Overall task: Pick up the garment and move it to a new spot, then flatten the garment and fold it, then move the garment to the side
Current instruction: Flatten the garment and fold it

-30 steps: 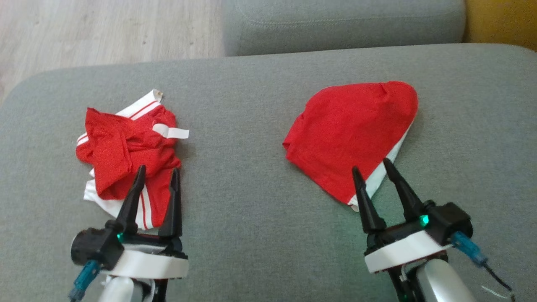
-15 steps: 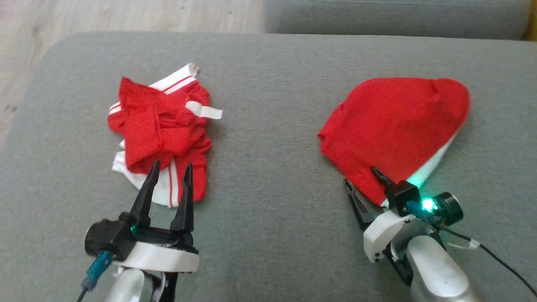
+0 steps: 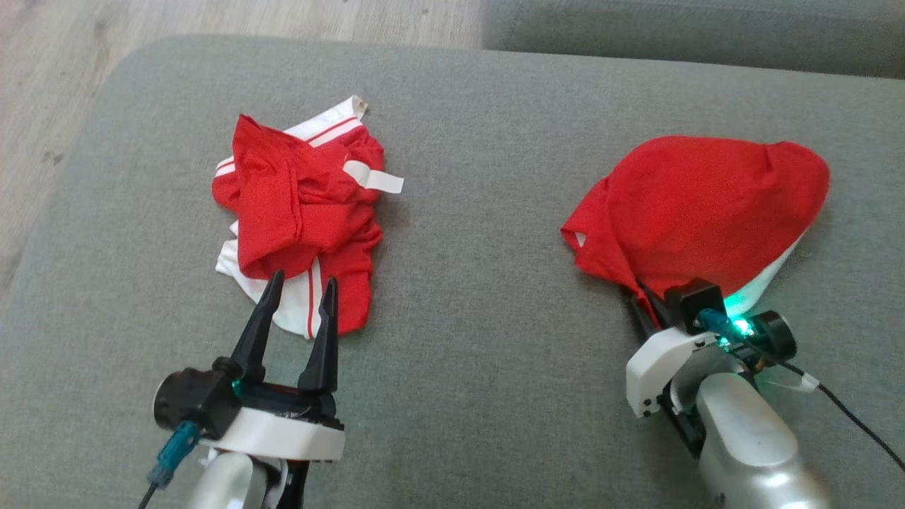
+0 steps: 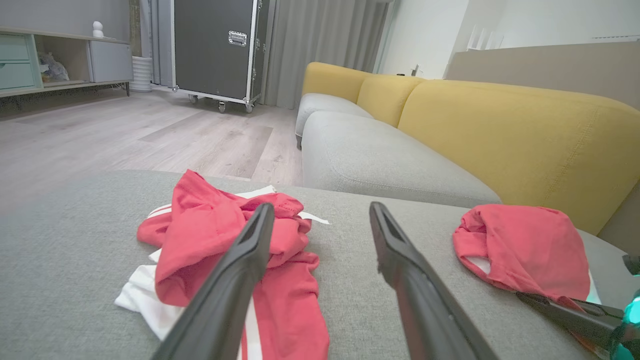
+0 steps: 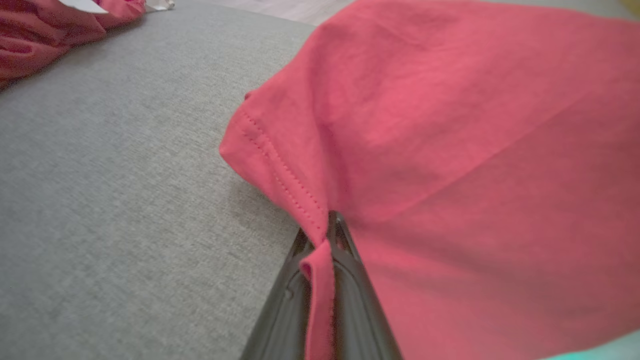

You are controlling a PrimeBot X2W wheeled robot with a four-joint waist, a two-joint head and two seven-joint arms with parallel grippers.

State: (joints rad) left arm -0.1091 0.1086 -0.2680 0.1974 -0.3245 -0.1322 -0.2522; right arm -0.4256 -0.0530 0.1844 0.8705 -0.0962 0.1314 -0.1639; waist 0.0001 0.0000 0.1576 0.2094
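On cushion (image 3: 481, 304) | right gripper (image 3: 642, 305) rolled sideways, clamped on red garment (image 3: 700, 205) hem | left gripper (image 3: 303, 280) level, jaws apart

Grey cushion (image 3: 481, 297) with crumpled garment (image 3: 297, 205), red garment (image 3: 707, 205)

flat red cotton garment (image 3: 700, 205): solid red top, white underside at one edge, red stitching along hem. crumpled red sports garment (image 3: 300, 212): red, with white bands carrying thin red stripes. woven fabric cushion (image 3: 481, 318): plain grey-green. plank floor (image 3: 63, 85): pale wood grain. padded sofa backrest (image 4: 500, 130): mustard yellow. left gripper (image 3: 302, 279), right gripper (image 5: 331, 225): black fingers, white shells, green lights.
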